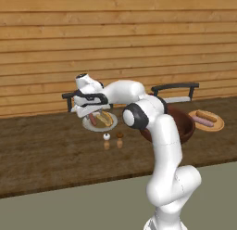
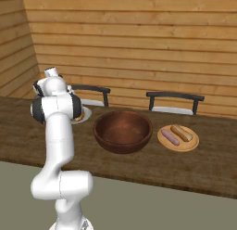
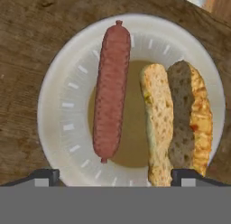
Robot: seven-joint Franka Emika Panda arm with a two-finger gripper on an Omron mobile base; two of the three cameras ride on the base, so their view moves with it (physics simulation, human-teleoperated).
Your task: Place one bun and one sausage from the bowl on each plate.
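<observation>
My gripper [image 3: 117, 177] hangs open just above the pale grey-white plate [image 3: 58, 105], its fingertips [image 3: 45, 175] set wide apart with nothing between them. On that plate a reddish sausage [image 3: 112, 92] lies beside a tan split bun [image 3: 176, 119]. From the left base the gripper [image 1: 95, 113] is over this plate [image 1: 99, 126]. The dark reddish-brown bowl [image 2: 122, 130] sits mid-table and looks empty. To its right a tan plate [image 2: 190, 145] carries a sausage [image 2: 170, 137] and a bun [image 2: 181, 132].
Two small shakers [image 1: 107, 140] [image 1: 120, 140] stand in front of the grey-white plate. Two dark chairs [image 2: 175, 100] are pushed against the table's far side below a wooden plank wall. The table's front edge runs close to the robot's base.
</observation>
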